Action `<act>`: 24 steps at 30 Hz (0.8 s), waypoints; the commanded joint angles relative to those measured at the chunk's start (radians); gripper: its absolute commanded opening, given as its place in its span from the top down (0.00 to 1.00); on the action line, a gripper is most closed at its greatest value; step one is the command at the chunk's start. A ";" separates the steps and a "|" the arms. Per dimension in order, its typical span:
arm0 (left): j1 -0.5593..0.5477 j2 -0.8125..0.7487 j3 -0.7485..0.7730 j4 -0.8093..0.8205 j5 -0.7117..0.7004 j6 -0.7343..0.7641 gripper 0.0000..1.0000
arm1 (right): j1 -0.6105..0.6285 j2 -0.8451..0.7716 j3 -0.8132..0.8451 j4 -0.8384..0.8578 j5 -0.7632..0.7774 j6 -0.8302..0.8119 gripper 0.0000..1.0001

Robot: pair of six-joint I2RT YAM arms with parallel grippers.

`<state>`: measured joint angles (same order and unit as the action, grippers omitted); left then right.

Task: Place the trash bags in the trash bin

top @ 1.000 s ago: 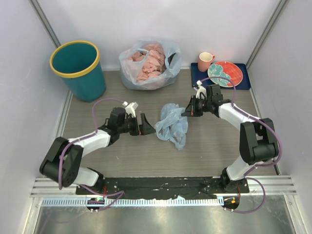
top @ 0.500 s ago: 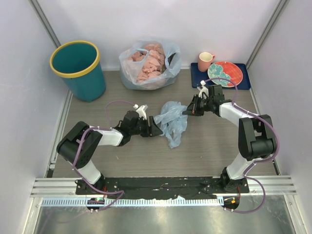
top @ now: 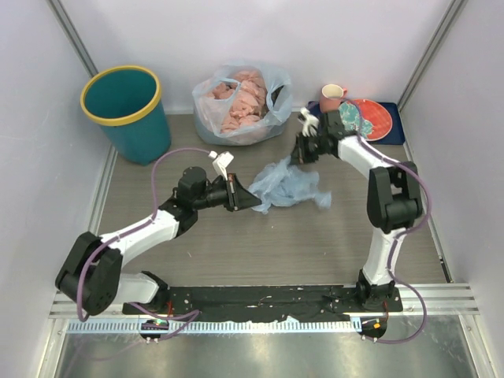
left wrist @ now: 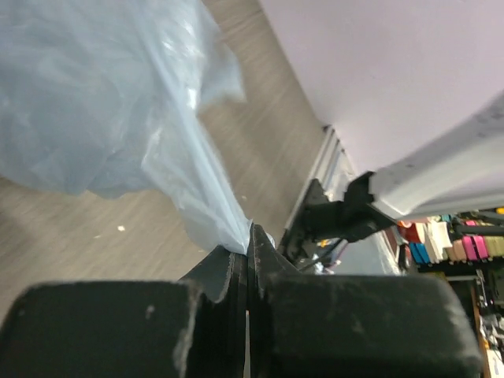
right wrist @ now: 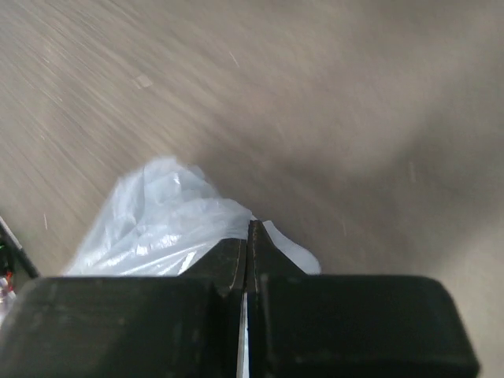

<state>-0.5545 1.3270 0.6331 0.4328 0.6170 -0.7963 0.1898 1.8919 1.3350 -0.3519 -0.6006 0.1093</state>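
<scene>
Where your left fingers point(left wrist: 224, 272) sit: clamped on trash bags point(top: 293, 186), left corner
Your right fingers point(right wrist: 230, 253): clamped on its far edge
Trash bin point(top: 126, 106): far left, well apart

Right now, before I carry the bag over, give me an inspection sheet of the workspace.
Surface: grey wood-grain table.
Job's things: light-blue trash bag stretched between both grippers; teal trash bin upright, far left, bag not inside.
Clutter: clear bag of pink lumps at back; pink mug, plate and blue mat, far right.
Grippers: left gripper and right gripper, fingers shut on the bag.
Cables: purple cables loop along both arms.
Surroundings: white walls on three sides.
</scene>
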 commanded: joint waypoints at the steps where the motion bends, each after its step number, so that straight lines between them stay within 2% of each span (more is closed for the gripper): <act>1: -0.028 -0.069 0.053 -0.135 0.128 -0.072 1.00 | 0.077 0.110 0.401 -0.120 0.093 -0.201 0.98; 2: -0.027 -0.069 0.050 -0.150 0.121 -0.078 1.00 | 0.080 0.159 0.521 -0.154 0.091 -0.207 0.78; 4: -0.013 -0.068 0.039 -0.183 0.086 -0.086 1.00 | 0.080 0.177 0.604 -0.244 0.087 -0.206 0.56; 6: -0.001 -0.052 0.033 -0.174 0.064 -0.110 1.00 | 0.051 0.135 0.601 -0.280 0.093 -0.223 0.34; 8: 0.008 -0.029 0.030 -0.141 0.059 -0.130 1.00 | -0.010 0.073 0.484 -0.288 0.081 -0.246 0.26; 13: 0.018 0.008 0.039 -0.085 0.059 -0.162 1.00 | -0.104 -0.178 0.183 -0.294 0.122 -0.372 0.18; 15: 0.027 0.018 0.040 -0.088 0.058 -0.173 1.00 | -0.165 -0.198 0.081 -0.300 0.073 -0.279 0.18; 16: 0.039 0.021 0.039 -0.091 0.062 -0.178 1.00 | -0.176 -0.195 0.057 -0.314 0.014 -0.260 0.17; 18: 0.051 0.018 0.033 -0.101 0.076 -0.181 1.00 | -0.178 -0.179 0.015 -0.314 -0.005 -0.196 0.17; 21: 0.054 -0.005 0.033 -0.182 0.095 -0.132 1.00 | -0.178 -0.137 0.015 -0.236 -0.041 -0.075 0.18; 22: 0.054 -0.024 0.030 -0.202 0.111 -0.104 1.00 | -0.178 -0.111 0.019 -0.163 -0.039 0.020 0.18; 24: 0.056 -0.048 0.019 -0.270 0.122 -0.071 1.00 | -0.174 -0.085 0.039 -0.069 -0.012 0.101 0.19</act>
<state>-0.5011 1.3399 0.6640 0.2634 0.6800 -0.9382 0.0040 1.7725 1.3445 -0.6224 -0.5880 -0.0105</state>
